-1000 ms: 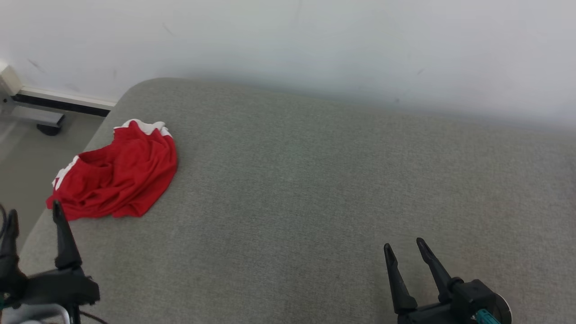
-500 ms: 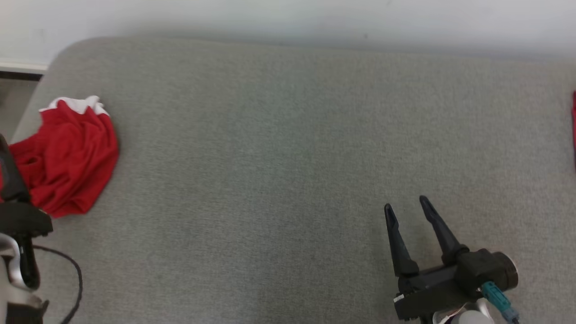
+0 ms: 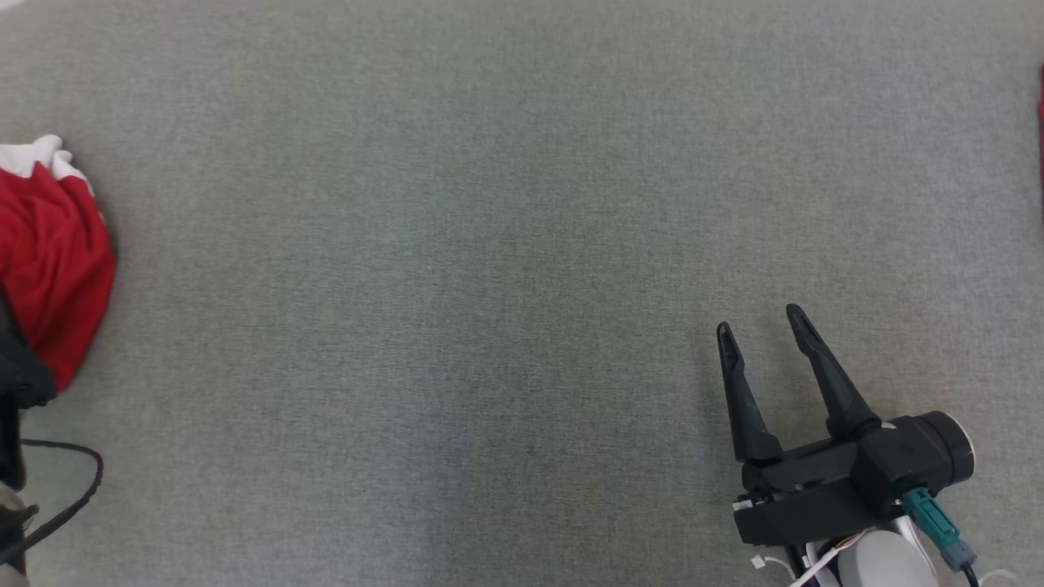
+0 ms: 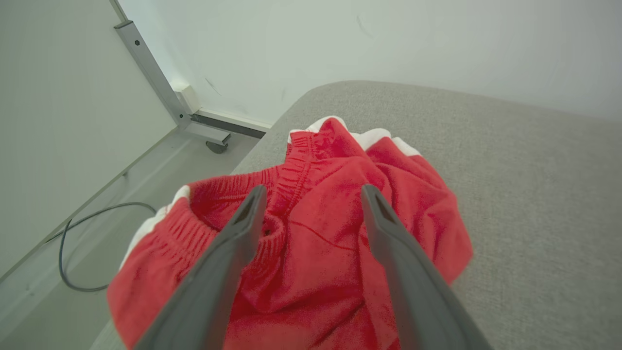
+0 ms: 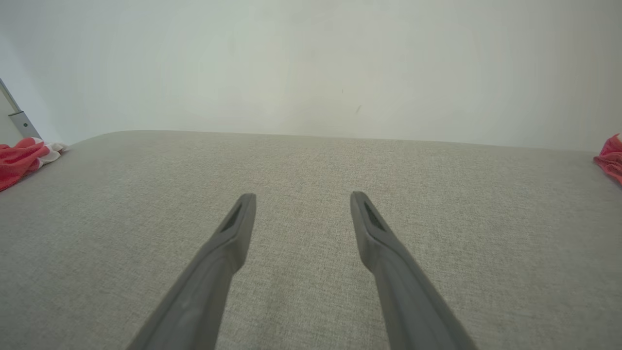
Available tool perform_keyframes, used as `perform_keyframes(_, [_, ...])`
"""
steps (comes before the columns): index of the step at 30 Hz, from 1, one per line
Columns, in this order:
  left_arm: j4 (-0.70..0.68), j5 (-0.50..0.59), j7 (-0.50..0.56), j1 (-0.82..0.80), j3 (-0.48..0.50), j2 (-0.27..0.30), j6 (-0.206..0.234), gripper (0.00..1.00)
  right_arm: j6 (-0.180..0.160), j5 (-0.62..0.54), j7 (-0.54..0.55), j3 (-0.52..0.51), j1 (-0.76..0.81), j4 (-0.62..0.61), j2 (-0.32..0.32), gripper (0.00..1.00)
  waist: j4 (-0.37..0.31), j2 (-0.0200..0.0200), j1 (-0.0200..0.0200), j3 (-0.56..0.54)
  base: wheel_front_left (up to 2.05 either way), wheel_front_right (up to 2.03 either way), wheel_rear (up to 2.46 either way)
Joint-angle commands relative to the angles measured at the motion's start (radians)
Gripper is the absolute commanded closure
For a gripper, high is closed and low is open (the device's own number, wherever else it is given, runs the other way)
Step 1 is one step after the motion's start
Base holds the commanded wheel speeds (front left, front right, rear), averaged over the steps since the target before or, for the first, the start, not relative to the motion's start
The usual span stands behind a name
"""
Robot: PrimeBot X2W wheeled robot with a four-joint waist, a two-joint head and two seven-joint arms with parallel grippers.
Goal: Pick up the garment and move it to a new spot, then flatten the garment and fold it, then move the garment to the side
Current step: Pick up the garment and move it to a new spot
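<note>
Both sets of fingers [image 5: 228, 243] spread, empty: left gripper [image 4: 313, 189] over the crumpled red garment [image 4: 418, 214] at the surface's [image 3: 489, 285] left edge, right gripper [image 3: 759, 319] over grey surface.

My left gripper [image 4: 313, 194] holds its two fingers spread wide, pointing forward and down; my right gripper [image 3: 759, 319] is spread too, angled slightly left.

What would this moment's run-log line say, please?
stage: pre-grasp | left gripper: open, over crumpled red garment | right gripper: open, over grey cushion | garment: not held
</note>
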Motion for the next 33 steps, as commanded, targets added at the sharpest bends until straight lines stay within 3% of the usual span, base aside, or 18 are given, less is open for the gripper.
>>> perform_keyframes(1, [0.024, -0.025, 0.021, -0.017, -0.014, 0.009, -0.001, 0.00, -0.002, -0.013, 0.000, -0.002, -0.004, -0.005, -0.006, 0.00, -0.017, -0.0002, -0.0002, 0.019, 0.00, 0.00, 0.00])
perform_keyframes(13, [0.179, -0.153, 0.257, -0.062, -0.149, 0.066, 0.000, 0.00, -0.002, -0.020, 0.000, -0.013, 0.011, -0.033, -0.035, 0.00, -0.027, -0.0002, -0.0002, 0.027, 0.00, 0.00, 0.00])
perform_keyframes(20, [0.207, -0.207, 0.267, -0.044, -0.163, 0.061, 0.000, 0.00, -0.002, -0.013, 0.000, -0.003, 0.010, -0.026, -0.040, 0.00, -0.036, -0.0002, -0.0002, 0.013, 0.00, 0.00, 0.00])
perform_keyframes(21, [0.211, -0.212, 0.262, -0.039, -0.164, 0.063, 0.000, 0.05, -0.002, -0.013, 0.000, -0.002, 0.009, -0.025, -0.040, 0.00, -0.038, -0.0002, -0.0002, 0.011, 0.00, 0.00, 0.00])
perform_keyframes(22, [0.215, -0.211, 0.253, -0.034, -0.169, 0.069, 0.000, 0.69, -0.002, -0.013, 0.000, 0.000, 0.009, -0.024, -0.040, 0.00, -0.040, -0.0002, -0.0002, 0.006, 0.00, 0.00, 0.00])
perform_keyframes(23, [0.214, -0.210, 0.240, -0.031, -0.175, 0.074, 0.000, 1.00, -0.002, -0.012, 0.000, -0.001, 0.009, -0.024, -0.039, 0.00, -0.041, -0.0002, -0.0002, 0.003, 0.00, 0.00, 0.00])
perform_keyframes(33, [0.147, -0.209, 0.035, -0.096, -0.212, 0.119, 0.000, 1.00, -0.002, 0.003, 0.000, 0.003, 0.007, -0.003, -0.014, 0.00, -0.043, -0.0002, -0.0002, -0.074, 0.00, 0.00, 0.00])
